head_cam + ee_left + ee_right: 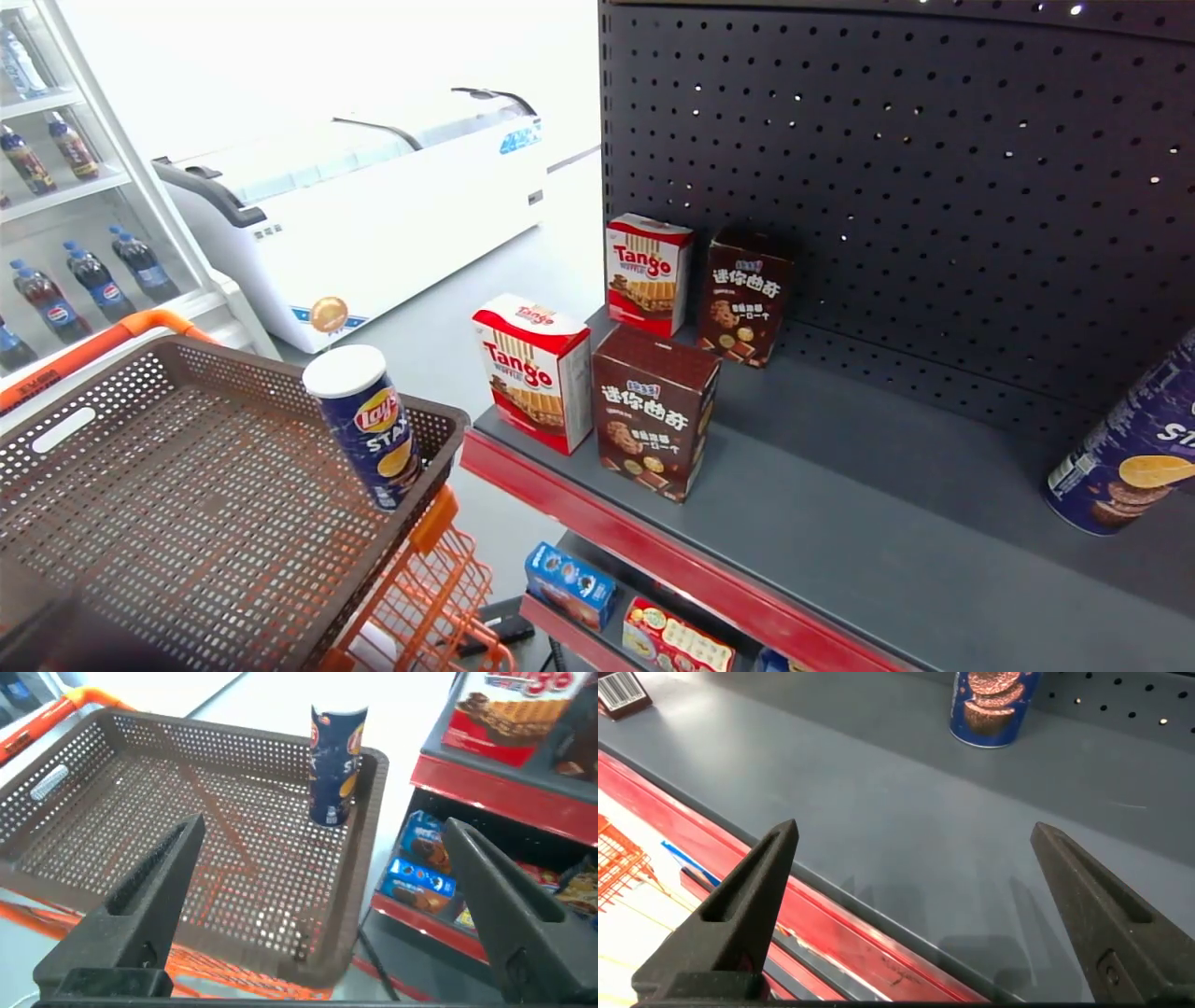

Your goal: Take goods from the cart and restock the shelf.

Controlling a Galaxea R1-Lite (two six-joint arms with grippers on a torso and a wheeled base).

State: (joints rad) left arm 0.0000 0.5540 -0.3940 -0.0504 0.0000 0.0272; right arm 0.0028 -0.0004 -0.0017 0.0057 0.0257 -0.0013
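A dark blue chips can (366, 425) with a white lid stands upright in the far corner of the brown cart basket (140, 485), on the side nearest the shelf. My left gripper (318, 915) hangs open over the basket (140, 812), with the can (334, 765) ahead of it and apart from its fingers. My right gripper (915, 905) is open above the grey shelf board (878, 793), holding nothing. A second chips can (994, 705) stands further back on the shelf (840, 504), seen at the right as a can (1134, 448).
Two red-and-white wafer boxes (534, 371) (648, 273) and two brown cookie boxes (653, 411) (747, 294) stand at the shelf's left end. A pegboard wall (934, 168) backs the shelf. Snack boxes (569, 583) fill the lower shelf. A chest freezer (373, 205) stands behind.
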